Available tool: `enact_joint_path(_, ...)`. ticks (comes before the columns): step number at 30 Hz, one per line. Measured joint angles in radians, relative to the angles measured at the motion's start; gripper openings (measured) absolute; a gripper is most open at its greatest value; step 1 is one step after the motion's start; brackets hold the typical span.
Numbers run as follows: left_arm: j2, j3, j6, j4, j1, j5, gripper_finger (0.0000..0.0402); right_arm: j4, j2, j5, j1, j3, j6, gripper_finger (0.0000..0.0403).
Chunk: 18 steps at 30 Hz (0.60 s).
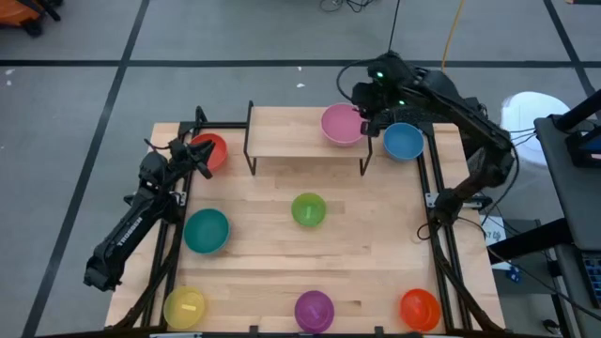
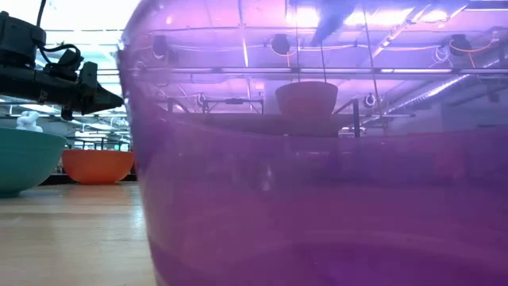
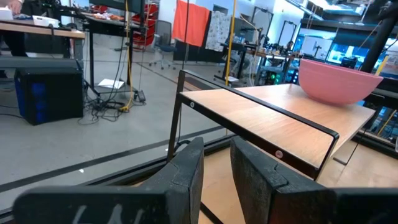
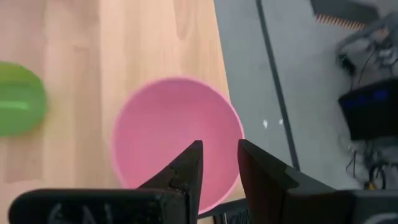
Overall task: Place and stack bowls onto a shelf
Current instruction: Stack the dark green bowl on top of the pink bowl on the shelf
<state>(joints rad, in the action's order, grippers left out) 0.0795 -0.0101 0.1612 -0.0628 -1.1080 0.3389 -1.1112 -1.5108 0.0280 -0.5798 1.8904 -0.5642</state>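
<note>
The shelf [image 1: 300, 141] stands at the table's far middle on black legs. A pink bowl [image 1: 338, 124] sits upright by its base on the shelf's right end. My right gripper [image 4: 219, 149] hangs over the pink bowl [image 4: 177, 130], pointing down above its right rim. It is narrowly open and empty. My left gripper [image 1: 199, 158] is at the far left, above the red bowl [image 1: 212, 150], and points toward the shelf [image 3: 280, 124]. In the left wrist view [image 3: 216, 152] it is narrowly open and empty. Blue [image 1: 404, 141], green [image 1: 308, 209], teal [image 1: 206, 230], yellow [image 1: 185, 307], purple [image 1: 315, 310] and orange [image 1: 420, 308] bowls rest on the table.
The purple bowl [image 2: 317, 199] stands right in front of the low camera and fills most of that view. The blue bowl lies close to the shelf's right legs. Black frame rails [image 1: 437, 202] run along both sides of the table. The shelf's left and middle boards are bare.
</note>
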Motion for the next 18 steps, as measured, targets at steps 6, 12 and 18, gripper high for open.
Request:
enact_joint_path(6, 0.000, 0.000, 0.009, -0.030, 0.000, 0.001, 0.0086, -0.011, 0.114, -0.002, 0.055, 0.000, 0.059, 0.0096)
enact_joint_path(12, 0.000, 0.000, 0.239, -0.119, 0.012, 0.092, 0.0086, -0.059, 0.206, -0.004, 0.084, 0.000, 0.070, 0.0096)
enact_joint_path(18, 0.000, -0.047, 0.337, -0.218, 0.042, 0.261, 0.0086, -0.084, 0.253, -0.004, 0.084, 0.000, 0.047, 0.0096)
